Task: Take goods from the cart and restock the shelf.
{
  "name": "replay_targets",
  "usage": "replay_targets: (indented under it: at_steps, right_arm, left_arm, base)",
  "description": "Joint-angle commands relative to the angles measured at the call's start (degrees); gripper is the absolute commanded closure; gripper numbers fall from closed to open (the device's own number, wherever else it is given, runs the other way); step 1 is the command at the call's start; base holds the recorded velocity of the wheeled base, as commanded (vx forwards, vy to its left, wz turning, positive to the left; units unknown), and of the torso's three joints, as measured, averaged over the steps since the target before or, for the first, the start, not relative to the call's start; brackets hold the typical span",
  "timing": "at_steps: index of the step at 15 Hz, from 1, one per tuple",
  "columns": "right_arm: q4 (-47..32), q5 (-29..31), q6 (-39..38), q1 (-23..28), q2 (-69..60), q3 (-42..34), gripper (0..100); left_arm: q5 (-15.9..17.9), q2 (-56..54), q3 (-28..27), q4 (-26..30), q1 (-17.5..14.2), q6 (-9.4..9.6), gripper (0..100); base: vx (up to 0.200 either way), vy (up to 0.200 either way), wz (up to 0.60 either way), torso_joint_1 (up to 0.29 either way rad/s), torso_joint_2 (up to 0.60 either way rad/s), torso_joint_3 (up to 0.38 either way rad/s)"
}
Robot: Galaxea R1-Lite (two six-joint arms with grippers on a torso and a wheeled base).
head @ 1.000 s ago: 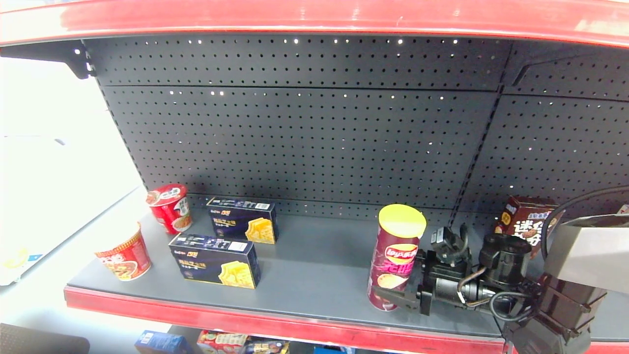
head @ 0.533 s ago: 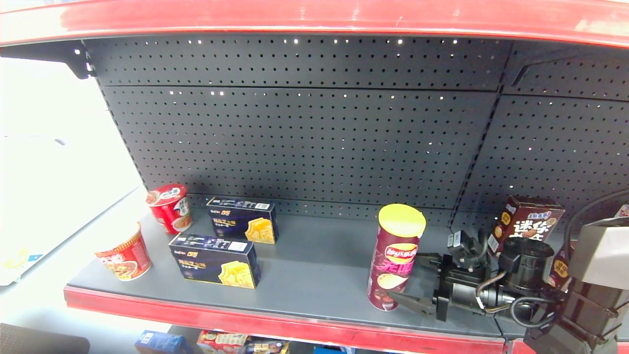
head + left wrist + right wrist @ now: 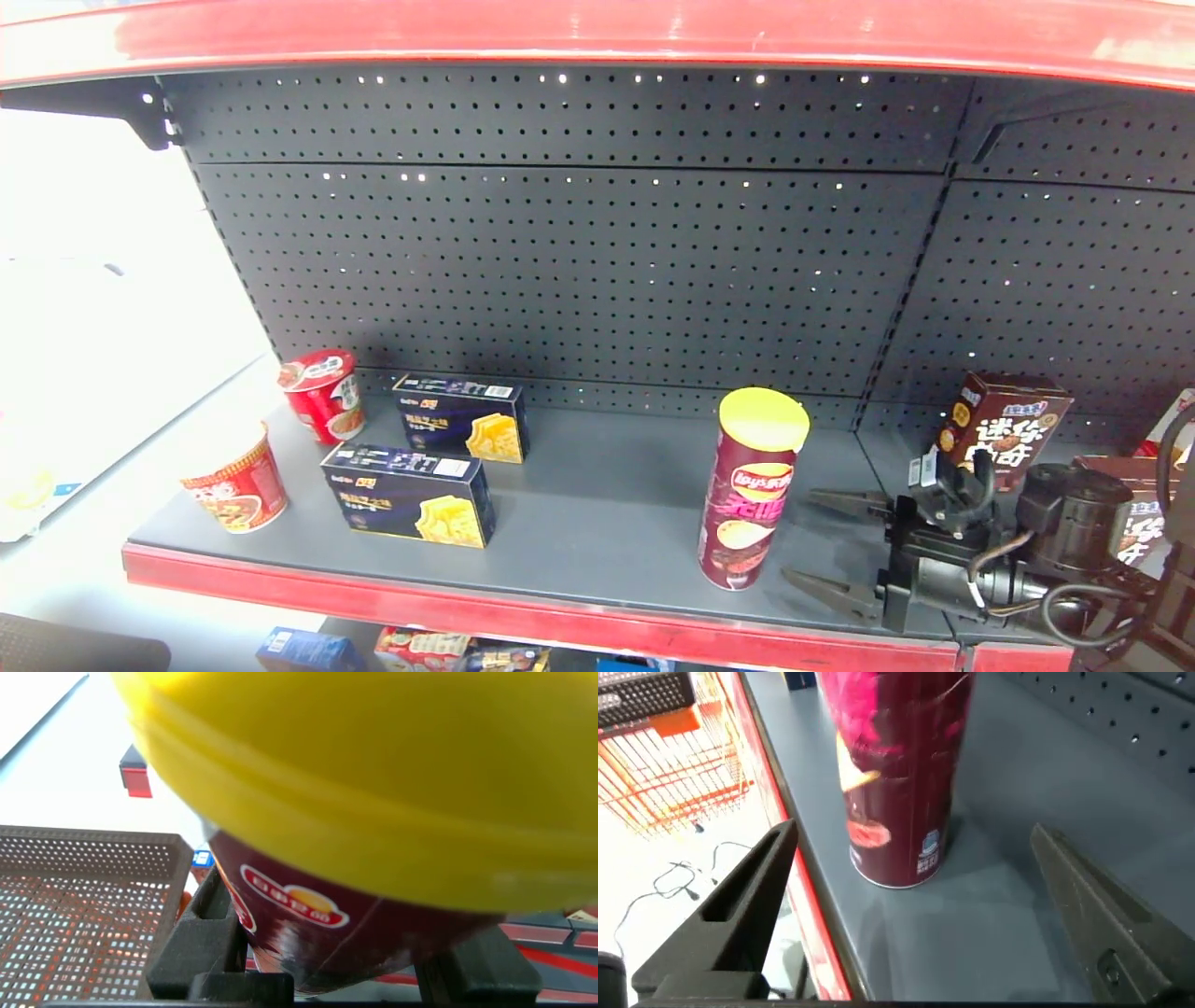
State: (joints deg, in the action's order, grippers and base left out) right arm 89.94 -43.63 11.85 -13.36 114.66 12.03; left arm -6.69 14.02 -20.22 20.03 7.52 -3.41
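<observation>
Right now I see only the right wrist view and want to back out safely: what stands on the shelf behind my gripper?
Observer: A brown box stands upright at the back of the shelf, farther in than the right gripper and apart from the chip can.
Operator: Where is the left arm?
Observer: The left gripper holds a second chip can, yellow lid toward its camera, near the cart basket.

Right end effector (image 3: 803, 539) open, left (image 3: 341, 975) clamping can (image 3: 374, 775)

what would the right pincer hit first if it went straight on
The can, just ahead of the open right pincer; it looks lined up with the gap, though depth is unclear.
</observation>
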Motion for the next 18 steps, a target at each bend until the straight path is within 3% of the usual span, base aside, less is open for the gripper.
replay_targets:
  at_steps: [1,4,6,11,12,13,15,17,18]
  right_arm:
    - [0.06,0.12,-0.25,0.09,-4.89,-0.78,0]
    - [0.06,1.62,-0.34,0.53,-11.74,-4.30,0]
    - [0.06,9.53,-0.25,0.18,-17.46,-7.02,0]
    - [-0.12,17.44,-0.25,1.67,-28.71,-11.94,0]
    - [-8.12,31.68,-0.25,1.76,-34.60,-11.86,0]
    - [-10.75,37.04,-0.25,1.76,-36.79,-11.77,0]
    - [-13.48,44.60,-0.69,2.20,-40.22,-11.68,0]
    - [-13.48,46.88,-0.60,4.22,-41.28,-11.50,0]
    - [-14.62,48.29,-0.69,9.41,-45.41,-11.94,0]
  left_arm:
    - [0.01,-0.04,0.19,0.01,0.04,-0.01,100]
    - [0.01,-0.13,0.71,-0.08,0.04,-0.01,100]
    - [0.10,-0.13,1.24,-0.17,0.04,-0.01,100]
    - [0.10,-0.04,2.47,-0.34,0.04,-0.01,100]
    - [0.10,-0.13,2.29,-0.43,0.04,-0.01,100]
    - [0.19,-0.22,2.03,-0.43,0.12,0.07,100]
    - [0.28,-0.04,0.54,-0.69,0.56,-0.01,100]
    - [0.36,0.04,0.01,-1.22,0.48,-0.01,100]
    - [0.36,0.04,0.01,-1.57,0.48,-0.19,100]
  base:
    - [0.000,0.000,0.00,0.000,0.00,0.000]
    - [0.000,0.000,0.00,0.000,0.00,0.000]
    - [0.000,0.000,0.00,0.000,0.00,0.000]
    - [0.000,0.000,0.00,0.000,0.00,0.000]
    - [0.000,0.000,0.00,0.000,0.00,0.000]
    - [0.000,0.000,0.00,0.000,0.00,0.000]
    - [0.000,0.000,0.00,0.000,0.00,0.000]
    - [0.000,0.000,0.00,0.000,0.00,0.000]
    - [0.000,0.000,0.00,0.000,0.00,0.000]
